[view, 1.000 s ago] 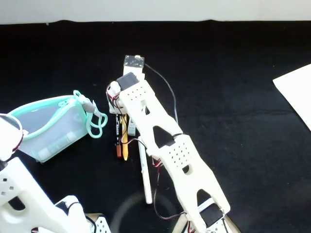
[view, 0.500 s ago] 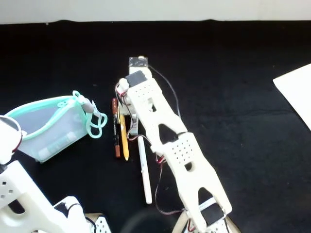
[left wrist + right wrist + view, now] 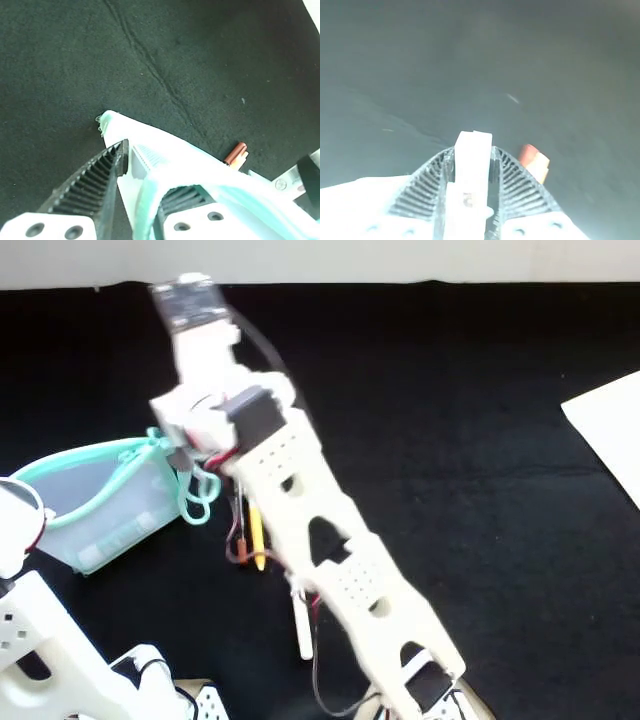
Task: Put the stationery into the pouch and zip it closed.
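We are on the first step: getting the stationery into the pouch (image 3: 100,502). Our left fingers (image 3: 107,165) are clamped on the pouch's edge and hold it on the table (image 3: 480,440). Its top looks open. Our right fingers (image 3: 427,185) are squeezed shut on a white block (image 3: 471,180), up in the air just beside the pouch. Next, we think the block has to go over the open top, and then the right fingers can let go. A brown pen (image 3: 236,552), a yellow pen (image 3: 257,545) and a white pen (image 3: 302,632) lie on the table near the pouch. They need to go in too, and the zip comes last.
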